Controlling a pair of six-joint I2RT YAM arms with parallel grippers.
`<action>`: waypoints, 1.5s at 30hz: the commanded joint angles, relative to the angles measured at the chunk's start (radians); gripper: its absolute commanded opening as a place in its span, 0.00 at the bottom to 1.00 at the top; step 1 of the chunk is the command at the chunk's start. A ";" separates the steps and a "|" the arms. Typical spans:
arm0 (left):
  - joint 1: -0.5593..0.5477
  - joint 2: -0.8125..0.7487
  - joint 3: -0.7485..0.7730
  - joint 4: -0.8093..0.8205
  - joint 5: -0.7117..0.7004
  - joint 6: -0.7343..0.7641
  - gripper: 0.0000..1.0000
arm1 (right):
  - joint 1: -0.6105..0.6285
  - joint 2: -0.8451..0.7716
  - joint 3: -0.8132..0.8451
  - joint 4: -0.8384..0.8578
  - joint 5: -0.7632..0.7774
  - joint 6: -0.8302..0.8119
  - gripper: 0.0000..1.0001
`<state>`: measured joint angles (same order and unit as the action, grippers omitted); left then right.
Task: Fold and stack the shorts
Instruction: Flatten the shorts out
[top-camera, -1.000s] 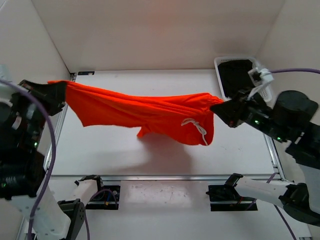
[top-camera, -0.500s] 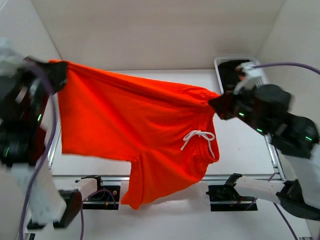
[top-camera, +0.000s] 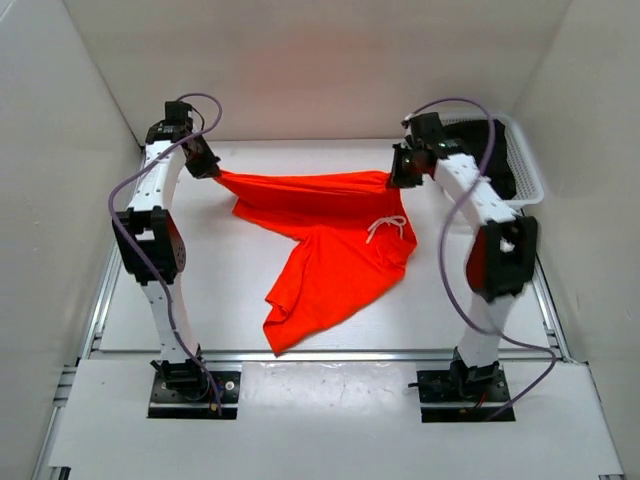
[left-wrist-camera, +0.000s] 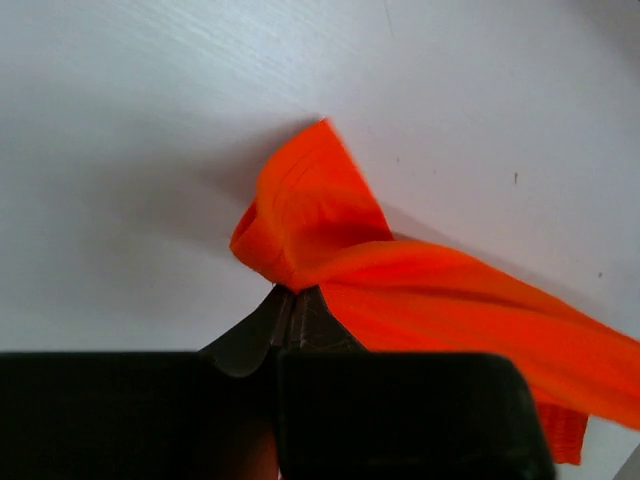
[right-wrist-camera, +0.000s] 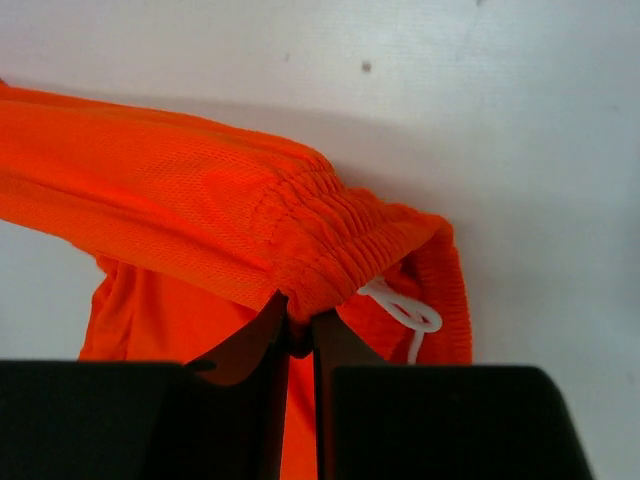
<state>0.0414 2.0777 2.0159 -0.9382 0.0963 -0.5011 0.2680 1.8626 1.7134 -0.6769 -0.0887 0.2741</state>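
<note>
The orange-red shorts (top-camera: 325, 240) lie spread on the white table, one leg reaching toward the near edge, the white drawstring (top-camera: 387, 228) showing near the waistband. My left gripper (top-camera: 207, 166) is shut on a corner of the shorts (left-wrist-camera: 300, 225) at the far left. My right gripper (top-camera: 397, 175) is shut on the elastic waistband (right-wrist-camera: 330, 240) at the far right, the drawstring (right-wrist-camera: 405, 310) just beside its fingers. The top edge of the shorts runs stretched between the two grippers, low over the table.
A white basket (top-camera: 528, 170) with dark contents stands at the far right corner, just behind the right arm. White walls close in the table on the left, back and right. A metal rail (top-camera: 330, 352) runs along the near edge.
Both arms have swung from high up near the camera down to the far side of the table, carrying the shorts. The hanging fabric has come to rest on the table.
</note>
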 joint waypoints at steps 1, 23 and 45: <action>0.025 0.127 0.194 0.035 0.011 0.007 0.10 | -0.077 0.265 0.233 0.068 -0.079 0.011 0.00; -0.020 -0.067 -0.109 0.012 0.005 0.091 0.50 | 0.004 -0.152 -0.289 0.198 -0.036 0.218 0.66; -0.087 0.396 0.199 -0.016 -0.035 0.006 0.86 | -0.067 0.115 -0.281 0.152 0.041 0.283 0.78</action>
<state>-0.0452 2.4493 2.1624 -0.9447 0.0860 -0.4877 0.2031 1.9549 1.3705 -0.5274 -0.0704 0.5396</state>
